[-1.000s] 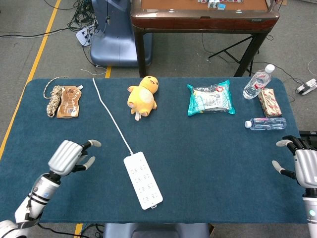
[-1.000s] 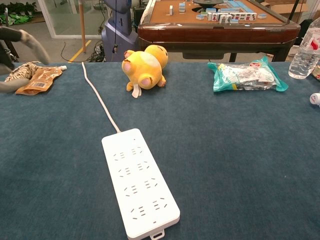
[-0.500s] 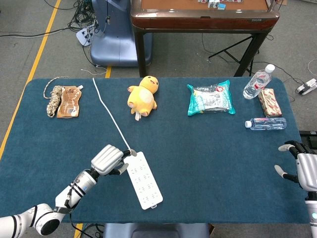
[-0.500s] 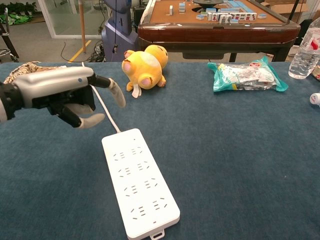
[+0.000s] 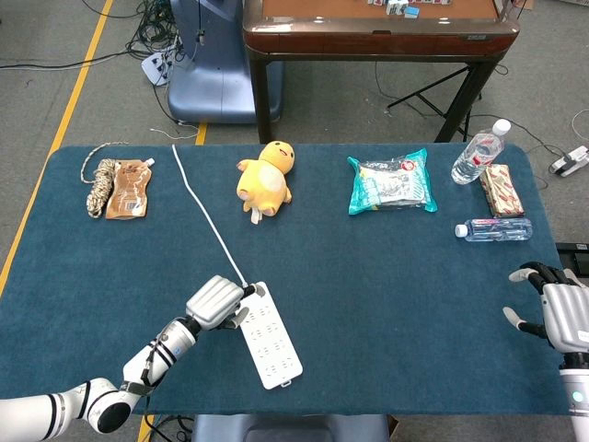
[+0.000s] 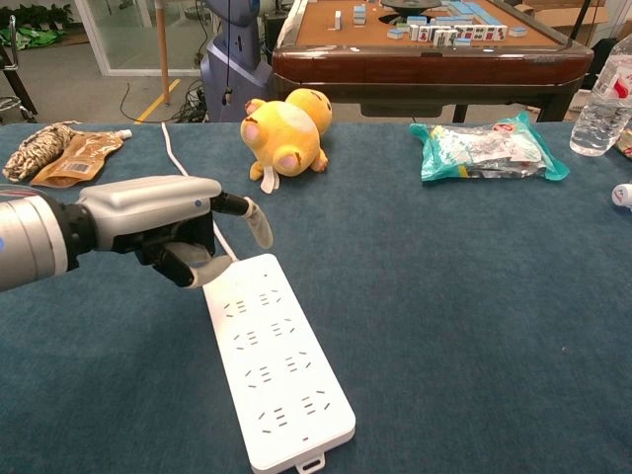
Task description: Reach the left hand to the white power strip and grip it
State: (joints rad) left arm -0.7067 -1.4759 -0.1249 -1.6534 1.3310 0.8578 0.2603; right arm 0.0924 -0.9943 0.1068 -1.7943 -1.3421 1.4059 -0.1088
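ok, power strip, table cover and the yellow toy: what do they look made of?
Power strip: looks like hard white plastic, smooth and matte with moulded socket slots. Left hand is at its cable end.
Table cover: seemingly a short-pile blue fabric, felt or carpet-like, with a mottled nap.
Yellow toy: probably plush, with a fuzzy surface and soft rounded shape.

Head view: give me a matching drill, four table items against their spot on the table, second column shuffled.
Items:
1. power strip
2. plush toy
3. rope coil
4. lying water bottle

Places:
A. far left, beside a brown pouch
B. right side, near the edge
C. near edge, at the left hand
D. far side, left of the green packet

Pairs: 1-C, 2-D, 3-A, 4-B
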